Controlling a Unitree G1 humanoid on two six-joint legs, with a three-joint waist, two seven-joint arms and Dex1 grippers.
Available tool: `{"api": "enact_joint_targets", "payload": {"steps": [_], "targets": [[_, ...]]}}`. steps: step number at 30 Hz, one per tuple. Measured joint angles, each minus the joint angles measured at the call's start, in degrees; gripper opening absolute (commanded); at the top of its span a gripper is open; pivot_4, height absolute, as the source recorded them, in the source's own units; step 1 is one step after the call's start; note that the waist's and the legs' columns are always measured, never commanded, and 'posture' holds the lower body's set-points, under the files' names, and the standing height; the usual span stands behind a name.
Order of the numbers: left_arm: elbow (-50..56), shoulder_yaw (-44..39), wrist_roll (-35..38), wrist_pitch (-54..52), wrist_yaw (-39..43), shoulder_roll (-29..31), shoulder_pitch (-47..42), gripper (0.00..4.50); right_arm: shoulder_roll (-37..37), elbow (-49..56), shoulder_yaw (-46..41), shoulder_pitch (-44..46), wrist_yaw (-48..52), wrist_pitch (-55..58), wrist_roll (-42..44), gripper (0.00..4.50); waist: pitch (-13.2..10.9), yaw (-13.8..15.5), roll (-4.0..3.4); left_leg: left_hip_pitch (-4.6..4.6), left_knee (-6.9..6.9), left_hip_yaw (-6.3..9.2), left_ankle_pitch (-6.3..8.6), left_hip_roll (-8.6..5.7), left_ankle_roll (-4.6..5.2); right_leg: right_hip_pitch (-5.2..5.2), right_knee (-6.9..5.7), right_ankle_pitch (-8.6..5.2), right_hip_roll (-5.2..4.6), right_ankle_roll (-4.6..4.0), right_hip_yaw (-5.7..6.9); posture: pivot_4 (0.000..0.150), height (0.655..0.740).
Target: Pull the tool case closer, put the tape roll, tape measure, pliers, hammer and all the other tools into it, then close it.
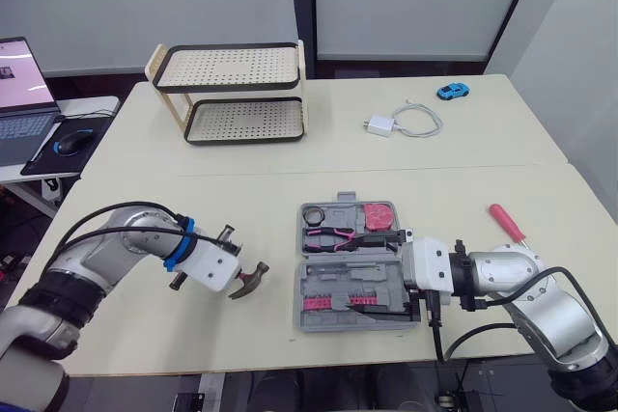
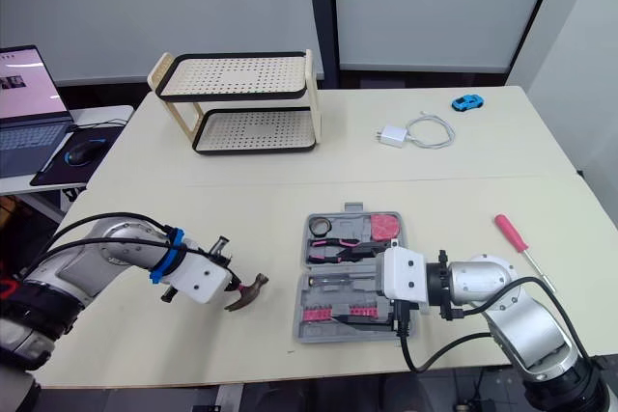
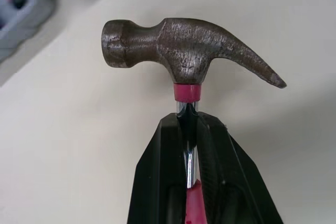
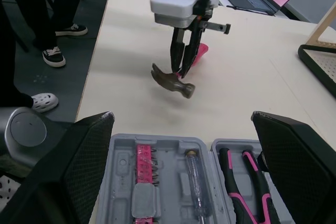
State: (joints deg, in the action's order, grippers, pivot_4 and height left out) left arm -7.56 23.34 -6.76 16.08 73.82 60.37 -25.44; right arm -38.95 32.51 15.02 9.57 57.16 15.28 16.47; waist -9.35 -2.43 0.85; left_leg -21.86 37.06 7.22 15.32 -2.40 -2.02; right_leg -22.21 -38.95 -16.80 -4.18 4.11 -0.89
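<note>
The grey tool case (image 1: 352,320) lies open on the table's near side. In it are a tape roll (image 1: 312,212), a pink tape measure (image 1: 379,214), pink-handled pliers (image 1: 333,235) and pink bits (image 1: 338,296). My left gripper (image 3: 188,124) is shut on the hammer (image 1: 249,282) just below its rusty head. The hammer hangs a little above the table, left of the case. My right gripper (image 1: 407,275) is open at the case's right edge, its fingers (image 4: 79,171) spread wide and holding nothing. A pink screwdriver (image 1: 506,222) lies on the table right of the case.
A two-tier perforated rack (image 1: 232,94) stands at the back left. A white charger with its cable (image 1: 401,123) and a blue toy car (image 1: 451,92) lie at the back right. On a side desk to the far left are a laptop (image 1: 19,94) and a mouse (image 1: 72,142).
</note>
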Motion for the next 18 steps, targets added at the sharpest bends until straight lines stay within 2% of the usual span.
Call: {"api": "enact_joint_targets", "payload": {"steps": [5, 8, 10, 18], "targets": [[14.2, -3.6, 2.4, -26.7, 0.6, 0.6, 6.0, 0.05, 0.8, 0.0, 0.4, 0.1, -0.2, -0.5, -0.1, 4.50, 0.0, -0.1, 0.01, 0.00, 0.00, 0.00, 0.00, 0.01, 0.00, 0.01, 0.01, -0.01, 0.03, -0.02, 0.01, 0.150, 0.7400], [21.6, -6.2, 4.3, -47.2, -1.9, -0.2, 8.2, 0.05, 0.9, -0.1, 0.4, 0.1, -0.2, -1.2, -0.8, 4.50, 0.0, 0.0, 0.06, -0.01, 0.00, -0.01, 0.00, 0.01, 0.00, 0.02, 0.01, -0.02, 0.04, -0.02, 0.01, 0.150, 0.7400], [24.7, -7.4, 4.9, -55.6, -4.0, -1.5, 8.8, 0.05, 1.0, -0.2, 0.4, 0.1, -0.3, -1.5, -1.3, 4.50, 0.0, 0.1, 0.06, 0.00, 0.01, 0.00, 0.00, 0.01, 0.00, 0.03, 0.02, -0.02, 0.04, -0.03, -0.01, 0.150, 0.7400], [30.6, -13.8, 8.4, -84.8, -19.5, -14.5, 8.8, 0.05, 1.2, -0.2, 0.4, -0.4, -0.9, -2.1, -1.8, 4.50, -0.1, 0.6, 0.18, 0.01, 0.01, 0.02, 0.00, 0.03, -0.01, 0.02, 0.03, -0.01, 0.04, -0.04, -0.03, 0.150, 0.7400]]}}
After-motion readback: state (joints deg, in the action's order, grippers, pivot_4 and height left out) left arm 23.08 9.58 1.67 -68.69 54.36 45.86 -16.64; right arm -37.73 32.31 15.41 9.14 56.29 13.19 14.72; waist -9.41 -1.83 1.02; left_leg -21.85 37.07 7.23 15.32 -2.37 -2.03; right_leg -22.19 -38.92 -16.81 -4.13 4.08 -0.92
